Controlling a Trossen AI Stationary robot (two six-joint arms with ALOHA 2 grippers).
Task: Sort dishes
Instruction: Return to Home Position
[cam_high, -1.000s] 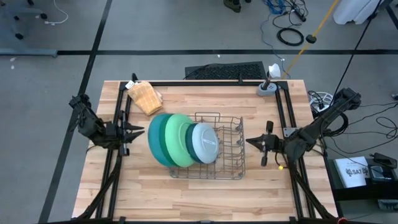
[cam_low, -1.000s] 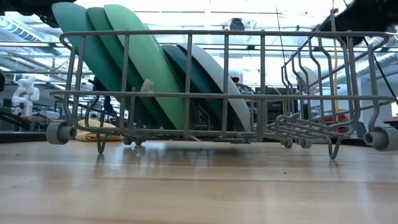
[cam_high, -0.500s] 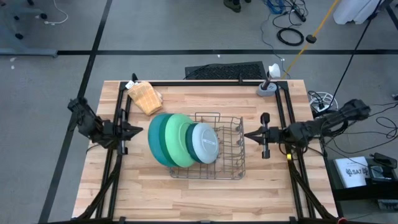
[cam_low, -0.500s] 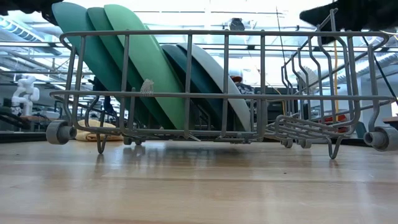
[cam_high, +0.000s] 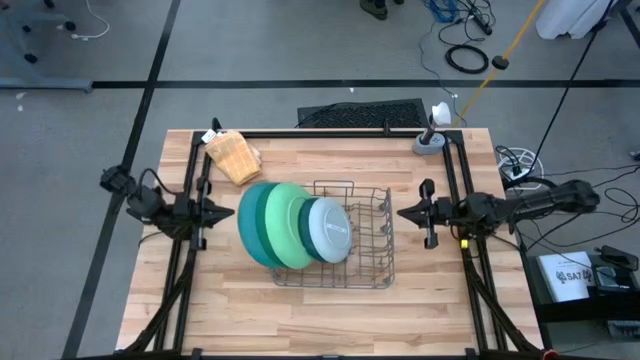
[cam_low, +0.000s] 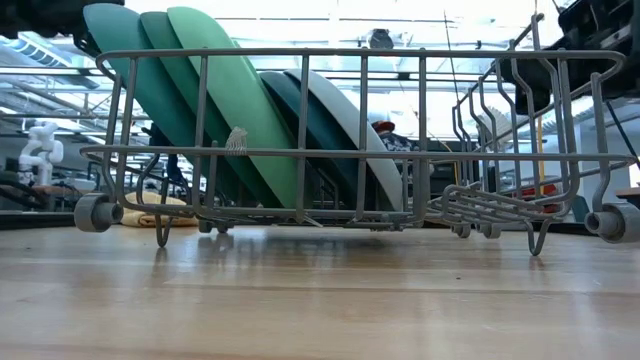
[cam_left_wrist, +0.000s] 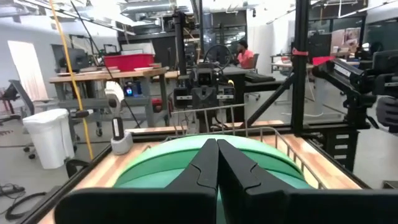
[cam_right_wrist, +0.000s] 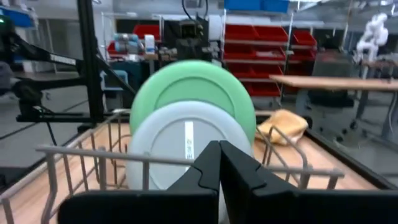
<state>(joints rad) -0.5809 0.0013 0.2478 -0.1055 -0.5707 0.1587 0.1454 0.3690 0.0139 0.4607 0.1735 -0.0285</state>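
Left arm: folded high at the table's (cam_high: 330, 310) left edge. The left gripper (cam_high: 222, 212) is level and points at the rack, with its fingers pressed together on nothing.

Right arm: reaching in high across the right edge. The right gripper (cam_high: 404, 213) is level, closed and empty, just outside the rack's right end.

Plates: they stand on edge, leaning, in the left half of the grey wire rack (cam_high: 375, 245).
- Teal plate (cam_high: 250, 222) — outermost, just beside the left gripper's tips, not touching.
- Light green plate (cam_high: 290, 220) — mid-row.
- Pale blue-grey plate (cam_high: 330, 230) — innermost, facing the right gripper and well apart from it.
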